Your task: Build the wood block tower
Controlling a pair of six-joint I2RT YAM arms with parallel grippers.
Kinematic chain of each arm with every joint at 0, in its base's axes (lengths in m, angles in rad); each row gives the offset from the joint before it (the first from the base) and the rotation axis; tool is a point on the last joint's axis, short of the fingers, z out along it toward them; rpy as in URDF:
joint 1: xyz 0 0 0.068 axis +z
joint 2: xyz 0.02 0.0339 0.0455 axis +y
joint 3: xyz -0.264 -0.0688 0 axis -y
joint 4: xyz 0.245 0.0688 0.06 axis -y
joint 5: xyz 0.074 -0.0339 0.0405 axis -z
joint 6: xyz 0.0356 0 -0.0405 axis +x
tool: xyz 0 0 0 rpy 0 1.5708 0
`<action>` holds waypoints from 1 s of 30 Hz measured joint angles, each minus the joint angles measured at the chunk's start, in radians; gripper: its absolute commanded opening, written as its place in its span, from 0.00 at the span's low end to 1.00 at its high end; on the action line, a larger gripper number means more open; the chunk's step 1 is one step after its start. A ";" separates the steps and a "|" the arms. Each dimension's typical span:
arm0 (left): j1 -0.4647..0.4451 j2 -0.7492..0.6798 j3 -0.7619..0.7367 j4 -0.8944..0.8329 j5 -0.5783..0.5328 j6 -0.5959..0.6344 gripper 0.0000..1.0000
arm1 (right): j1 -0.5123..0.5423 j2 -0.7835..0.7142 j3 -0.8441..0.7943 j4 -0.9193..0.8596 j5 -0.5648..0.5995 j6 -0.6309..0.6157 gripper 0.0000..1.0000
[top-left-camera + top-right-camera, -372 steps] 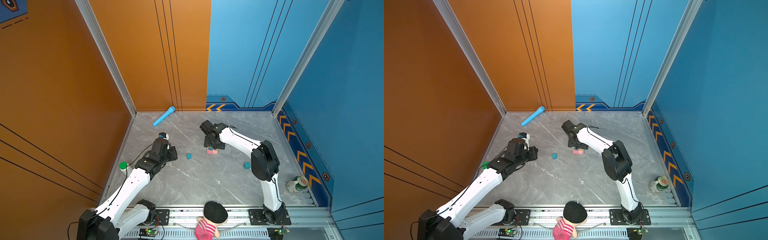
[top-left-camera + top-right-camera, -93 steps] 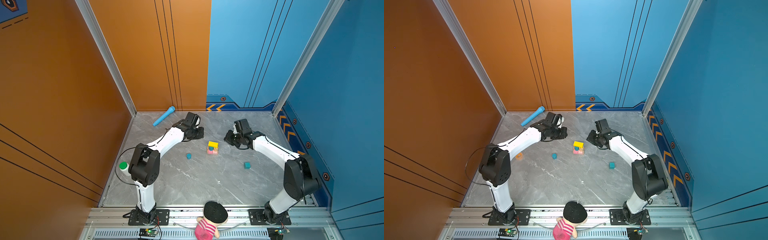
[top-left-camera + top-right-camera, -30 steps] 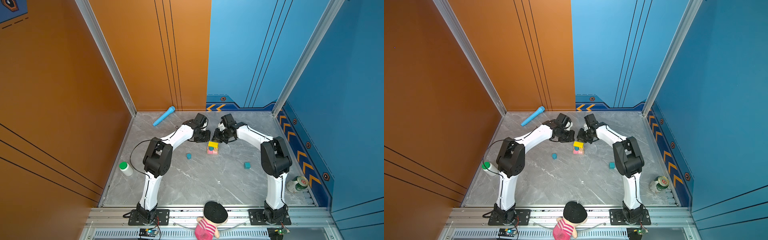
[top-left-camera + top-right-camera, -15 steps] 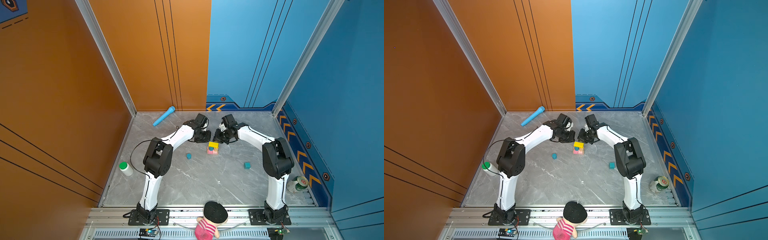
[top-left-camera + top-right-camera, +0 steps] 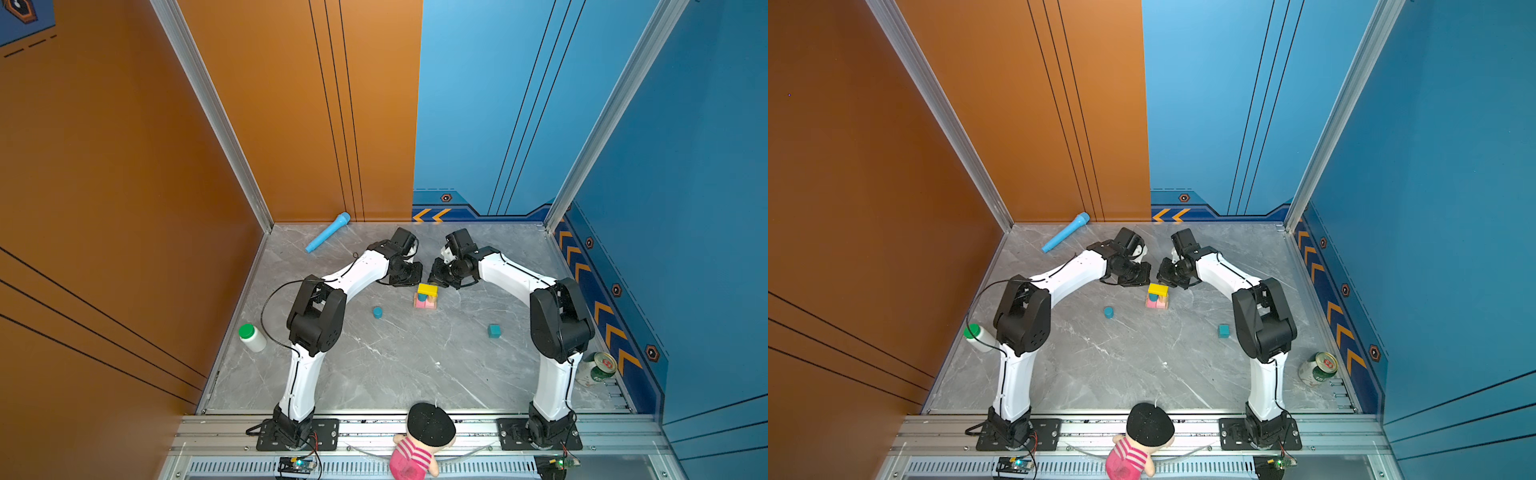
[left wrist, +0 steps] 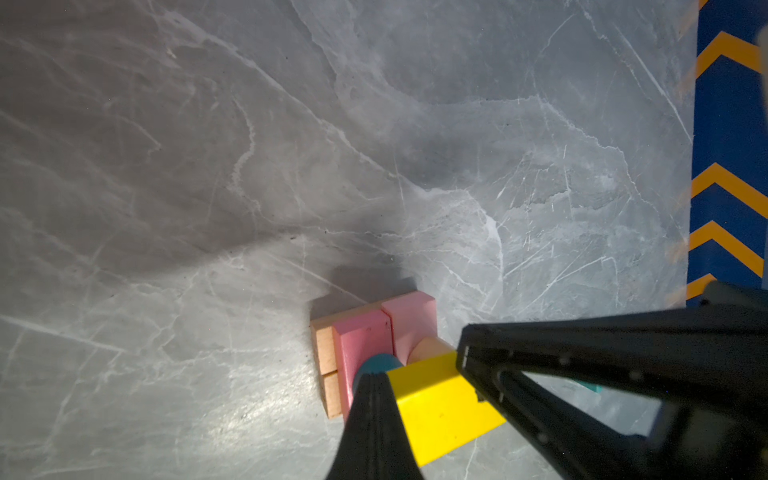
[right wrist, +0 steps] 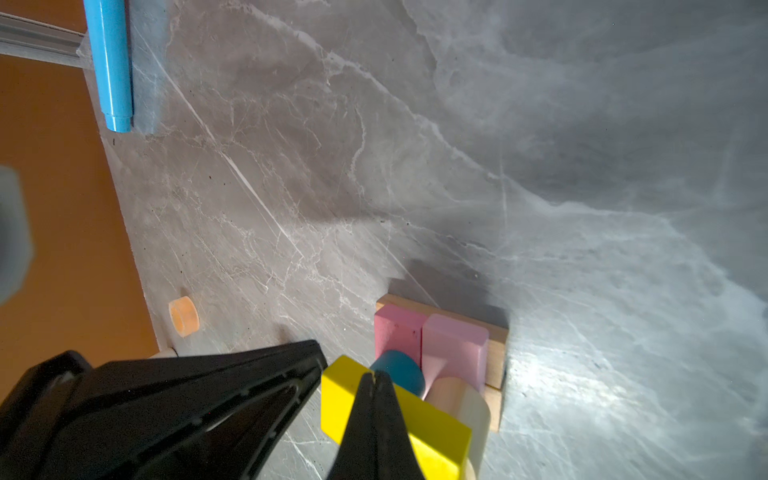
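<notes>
Tower (image 5: pixel 426 296): mid-table, between the two gripper tips; tan base bars (image 6: pixel 326 357) at bottom, pink bars (image 7: pixel 432 336) side by side on them, blue cyl (image 7: pixel 399 372) + tan cyl (image 7: pixel 461 399) upright on the pinks
Yellow bar (image 6: pixel 440 407): top piece, bridges both cyls, prob. to give the next layer a flat seat
L gripper (image 6: pixel 372 380): jaws pressed together, nothing held; tip at the bar's blue-cyl end, contact not certain
R gripper (image 7: pixel 376 378): jaws also pinched together, empty; tip at the bar's opposite end
Why so: prob. closed tips serve as pushers, one per end, to centre the bar w/o gripping it
Loose blocks: blue cylinder (image 5: pixel 377 312) near tower on its left side; teal cube (image 5: pixel 493 331) well apart; orange-tan cylinder (image 7: pixel 183 316) by orange wall
Progress: est. four layers up, three pieces unstacked
Risk: cyls are narrow supports, so an uneven push could slide the bar off or tip one
Clutter: toy microphone (image 5: pixel 327 237), white bottle (image 5: pixel 252 337), can (image 5: pixel 597 368), doll (image 5: pixel 419 449), all well clear of tower
</notes>
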 measured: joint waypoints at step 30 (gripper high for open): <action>-0.005 0.000 0.007 -0.007 -0.001 0.001 0.00 | -0.007 -0.037 -0.040 0.000 0.019 0.000 0.00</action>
